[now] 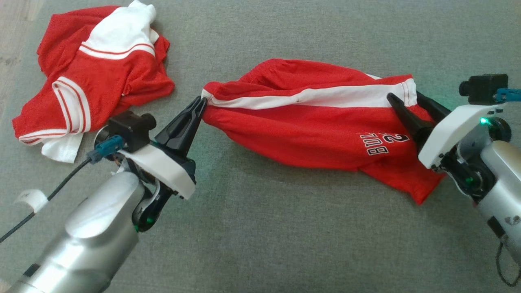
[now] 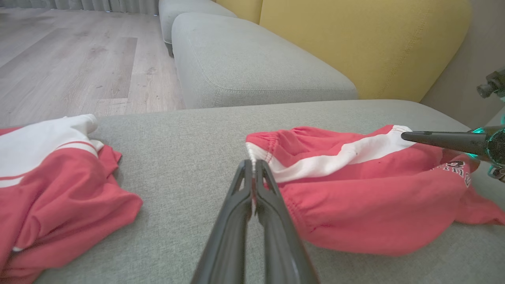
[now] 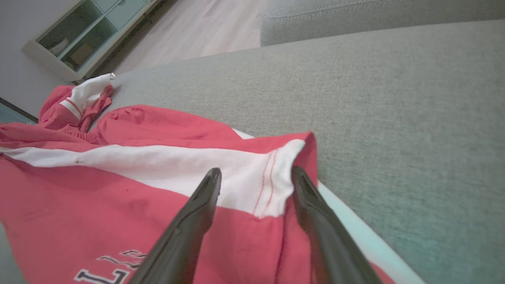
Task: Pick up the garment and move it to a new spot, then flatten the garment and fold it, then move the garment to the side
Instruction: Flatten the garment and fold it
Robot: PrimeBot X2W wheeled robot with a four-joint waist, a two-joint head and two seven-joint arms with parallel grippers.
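Your left gripper [image 1: 202, 102] clenches the shorts [image 1: 309, 122] by a waistband corner; your right gripper [image 1: 403, 97], released, straddles the opposite hem, seemingly ready to stretch them flat.

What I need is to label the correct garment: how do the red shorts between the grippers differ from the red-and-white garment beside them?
The shorts lie stretched out; the other garment is a crumpled heap. The left gripper is shut on the shorts' waistband and the open right gripper straddles their hem; the other garment is untouched. The shorts show printed lettering, the other garment none. Both are red and white, on the grey cushion.
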